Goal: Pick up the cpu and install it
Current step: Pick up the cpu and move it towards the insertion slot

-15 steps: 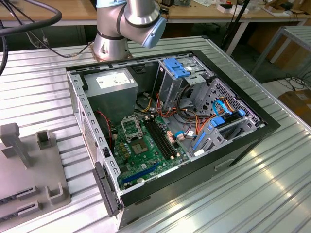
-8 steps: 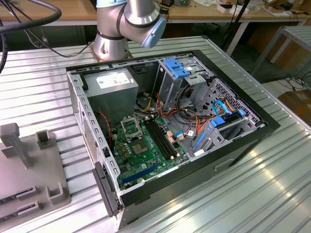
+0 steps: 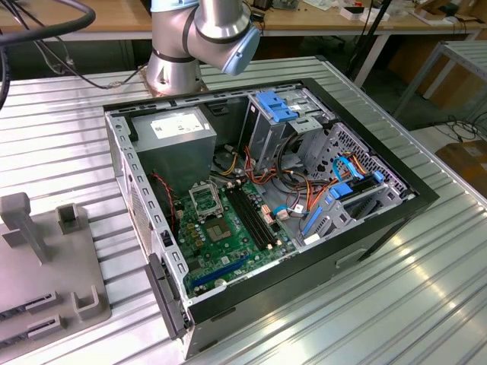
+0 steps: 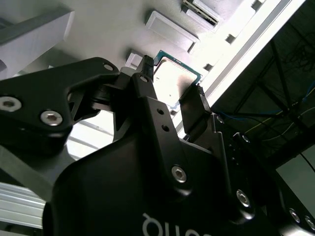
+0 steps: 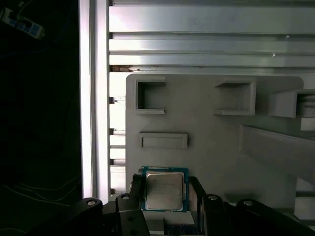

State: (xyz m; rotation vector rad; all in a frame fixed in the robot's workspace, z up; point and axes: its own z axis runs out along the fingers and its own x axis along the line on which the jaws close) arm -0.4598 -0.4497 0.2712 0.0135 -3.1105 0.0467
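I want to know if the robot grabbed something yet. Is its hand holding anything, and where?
I can't tell. The hand sits around the cpu, at two opposite edges, over the grey tray, but a grip isn't clear.

no print can be read. the white label (image 3: pixel 169 127) on the power supply (image 3: pixel 179 156) in the exterior view is too small to make out, and the marks on the cpu (image 5: pixel 164 191) face in the first wrist view are too faint. white lettering (image 4: pixel 172 225) on the gripper (image 4: pixel 172 78) body in the second wrist view is cut off.
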